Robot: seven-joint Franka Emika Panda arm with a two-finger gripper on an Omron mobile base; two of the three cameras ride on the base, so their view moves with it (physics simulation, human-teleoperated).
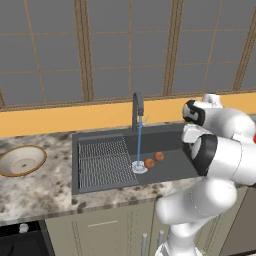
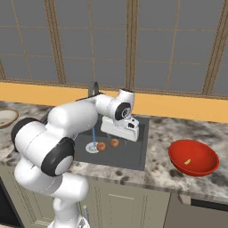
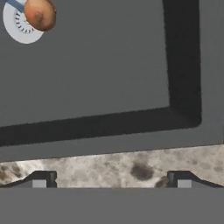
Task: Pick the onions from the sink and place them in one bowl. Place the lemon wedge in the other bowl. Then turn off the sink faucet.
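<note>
two-finger dark gripper (image 3: 111,178): jaws spread wide, empty, touching nothing. below it, dark grey rectangular sink (image 3: 109,65); round orange-brown onion (image 3: 40,14) at eleven o'clock.

From your right-side camera, the white arm (image 2: 67,129) bent across the sink (image 2: 129,153), and its hand (image 2: 120,126) hung above the basin; you couldn't tell how the fingers stood. Two onions (image 2: 108,144) lay close together on the sink floor, one just beside the round white drain (image 2: 91,148), where a thin blue stream of water (image 2: 94,136) landed. The faucet (image 2: 94,87) peeked out behind the arm. On the counter (image 2: 178,133) to the right, a red bowl (image 2: 193,157) held a small lemon wedge (image 2: 188,161). A beige bowl (image 2: 6,117) showed at the left edge.
</note>
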